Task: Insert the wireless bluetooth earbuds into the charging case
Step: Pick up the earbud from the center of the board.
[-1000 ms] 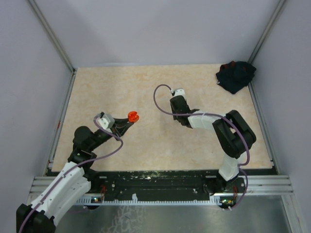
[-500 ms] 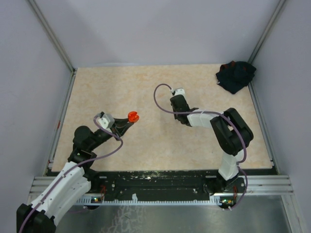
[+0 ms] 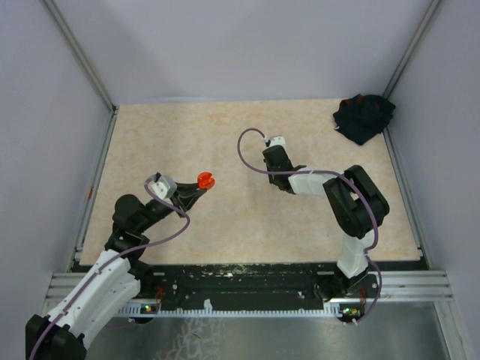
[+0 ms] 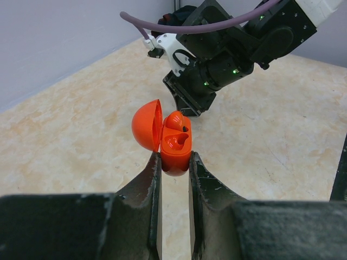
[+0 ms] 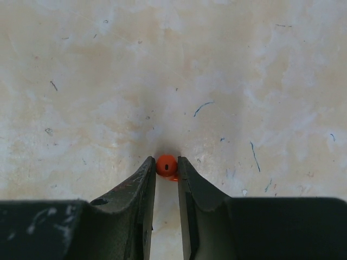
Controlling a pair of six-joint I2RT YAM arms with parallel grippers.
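My left gripper [image 4: 174,162] is shut on the base of a round orange charging case [image 4: 174,146], held above the table with its lid open to the left. One orange earbud sits in the far socket; the near socket looks empty. In the top view the case [image 3: 205,179] is left of centre. My right gripper [image 5: 166,167] points down at the table and is partly open around a small red-orange earbud [image 5: 166,164]. In the top view the right gripper [image 3: 279,182] is near the middle of the table, and its fingertips are hidden under the wrist.
A dark crumpled cloth [image 3: 364,116] lies at the table's back right corner. My right arm [image 4: 233,49] fills the far part of the left wrist view, just beyond the case. Grey walls enclose the tan table [image 3: 187,127].
The right arm's elbow has shifted slightly left; its gripper stays in place. The left arm and the case have not moved.
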